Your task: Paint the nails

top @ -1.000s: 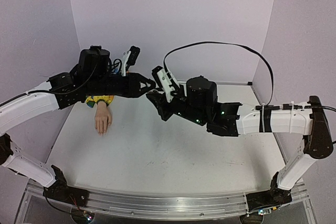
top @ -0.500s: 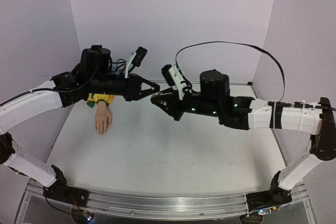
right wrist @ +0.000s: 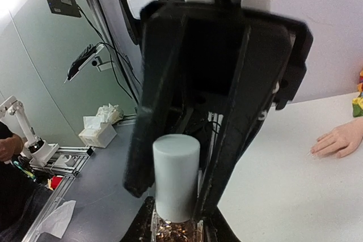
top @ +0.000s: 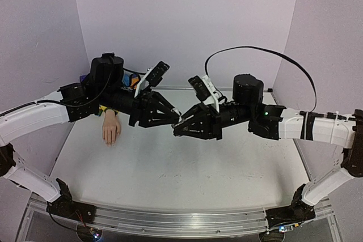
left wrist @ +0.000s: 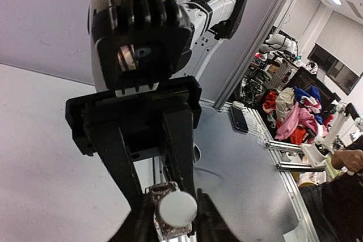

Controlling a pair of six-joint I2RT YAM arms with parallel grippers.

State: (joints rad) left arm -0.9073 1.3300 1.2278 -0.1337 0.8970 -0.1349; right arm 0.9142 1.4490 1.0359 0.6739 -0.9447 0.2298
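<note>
The pale mannequin hand [top: 111, 130] lies palm down at the table's left, fingers toward the near edge; its nails [top: 109, 141] are too small to make out. Its striped sleeve is mostly hidden under my left arm. The hand [right wrist: 339, 139] also shows at the right of the right wrist view. Above mid-table, my right gripper [top: 183, 124] [right wrist: 176, 233] is shut on a glittery bottle [right wrist: 173, 228]. My left gripper [top: 176, 120] [left wrist: 174, 223] meets it tip to tip, shut round the bottle's white cap [left wrist: 177, 208] [right wrist: 176, 177].
Lavender walls close in the white table [top: 170, 168] on three sides. An aluminium rail [top: 170, 219] runs along the near edge. My left arm hangs over the mannequin's wrist. A tissue box [right wrist: 96, 134] stands off the white table on a grey one.
Both arms have swung to the right and lower over mid-table. The grippers, apart before, now meet, with the left fingers on either side of the cap.
</note>
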